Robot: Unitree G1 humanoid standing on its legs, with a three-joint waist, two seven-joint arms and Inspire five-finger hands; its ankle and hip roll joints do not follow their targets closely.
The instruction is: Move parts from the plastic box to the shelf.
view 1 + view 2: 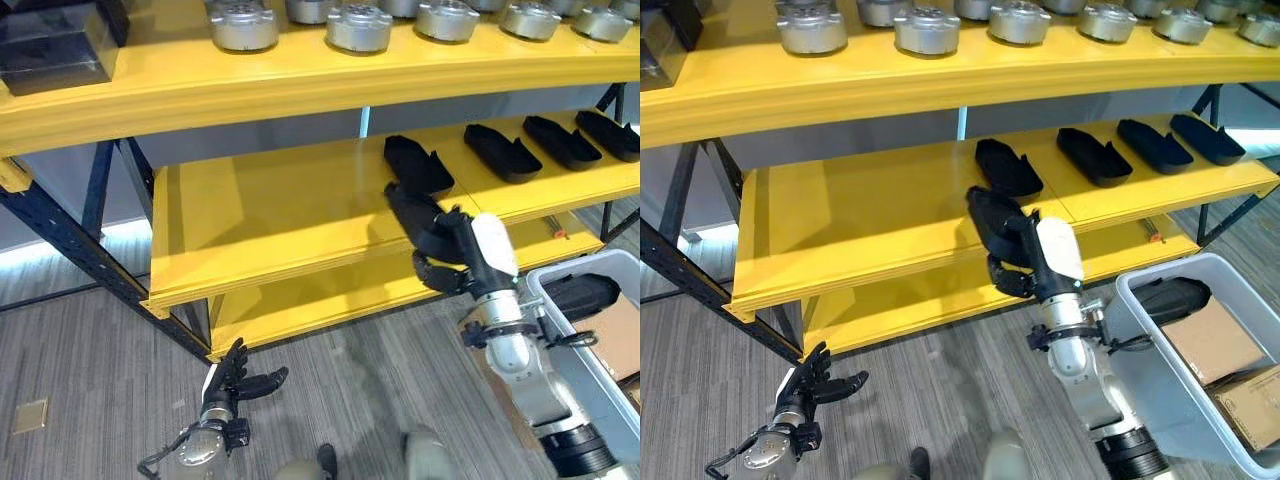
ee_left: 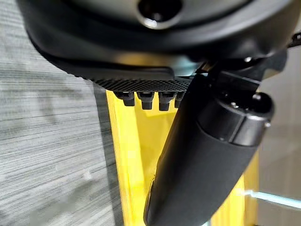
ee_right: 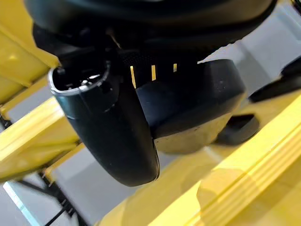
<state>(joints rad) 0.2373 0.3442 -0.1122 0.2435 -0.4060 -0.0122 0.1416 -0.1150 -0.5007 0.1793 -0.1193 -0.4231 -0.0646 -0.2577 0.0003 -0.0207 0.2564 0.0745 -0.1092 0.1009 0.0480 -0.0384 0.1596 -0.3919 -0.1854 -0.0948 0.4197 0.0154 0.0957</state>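
Note:
My right hand (image 1: pixel 447 250) is shut on a long black part (image 1: pixel 405 205), which it holds over the front edge of the yellow middle shelf (image 1: pixel 270 215). In the right wrist view, the thumb (image 3: pixel 113 127) and fingers wrap that black part (image 3: pixel 197 103). Just behind it on the shelf lies another black part (image 1: pixel 417 163), with several more in a row to the right. The grey plastic box (image 1: pixel 1160 345) stands at lower right with one black part (image 1: pixel 1170 297) inside. My left hand (image 1: pixel 237 380) hangs low over the floor, open and holding nothing.
Round metal parts (image 1: pixel 358 26) line the top shelf, and a dark box (image 1: pixel 55 50) sits at its left end. Cardboard boxes (image 1: pixel 1215 345) lie in the plastic box. The rack's dark diagonal brace (image 1: pixel 70 245) runs down at the left. The left half of the middle shelf is bare.

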